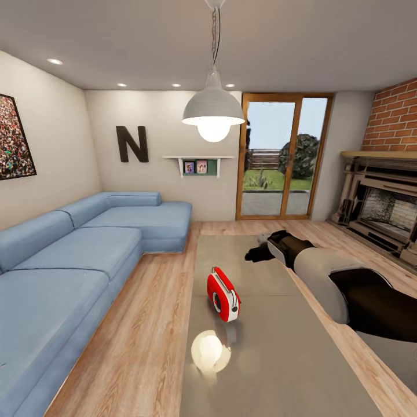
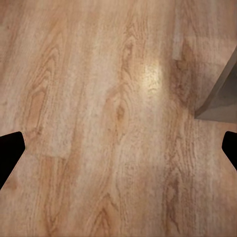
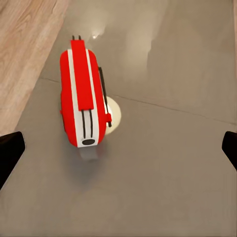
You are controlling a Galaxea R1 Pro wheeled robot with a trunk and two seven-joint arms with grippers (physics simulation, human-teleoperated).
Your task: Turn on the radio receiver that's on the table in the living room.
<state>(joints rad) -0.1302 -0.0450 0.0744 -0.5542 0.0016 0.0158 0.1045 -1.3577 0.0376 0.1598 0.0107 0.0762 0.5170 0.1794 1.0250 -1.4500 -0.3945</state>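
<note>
The radio (image 1: 223, 293) stands upright near the left edge of the table (image 1: 289, 347), untouched, while the right gripper (image 3: 118, 143), jaws wide apart, hangs above it, probably lining up its switch; the left gripper (image 2: 118, 143), also apart, idles over floor (image 2: 98, 123).

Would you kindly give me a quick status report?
Both grippers open, empty. Right gripper above table, left over floor. Radio upright on table, untouched. Nothing in the way.
</note>
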